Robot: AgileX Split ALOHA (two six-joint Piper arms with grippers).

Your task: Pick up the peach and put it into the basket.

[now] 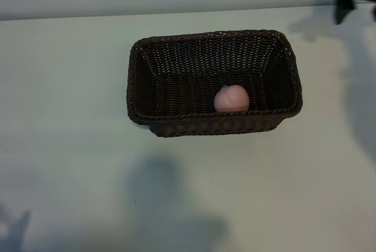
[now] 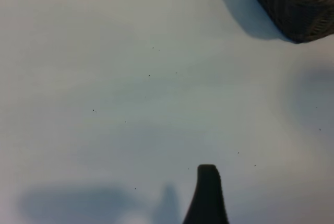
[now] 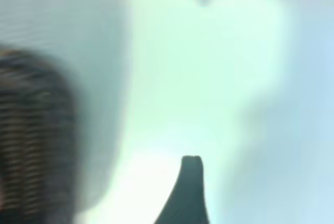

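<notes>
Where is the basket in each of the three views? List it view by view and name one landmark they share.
Exterior view: the basket sits at the picture's centre on the table, with the peach inside by its near wall.
Left wrist view: only one corner of the basket shows at the upper right edge.
Right wrist view: a blurred stretch of the basket fills the lower left.
Shared landmark: the pale table around the basket.

Your tabletop (image 1: 70, 164) lies bare on every side of the basket (image 1: 147, 76), the only obstacle, standing at centre. Its open top is unobstructed; inside, the peach (image 1: 231, 98) sits against the near wall.
</notes>
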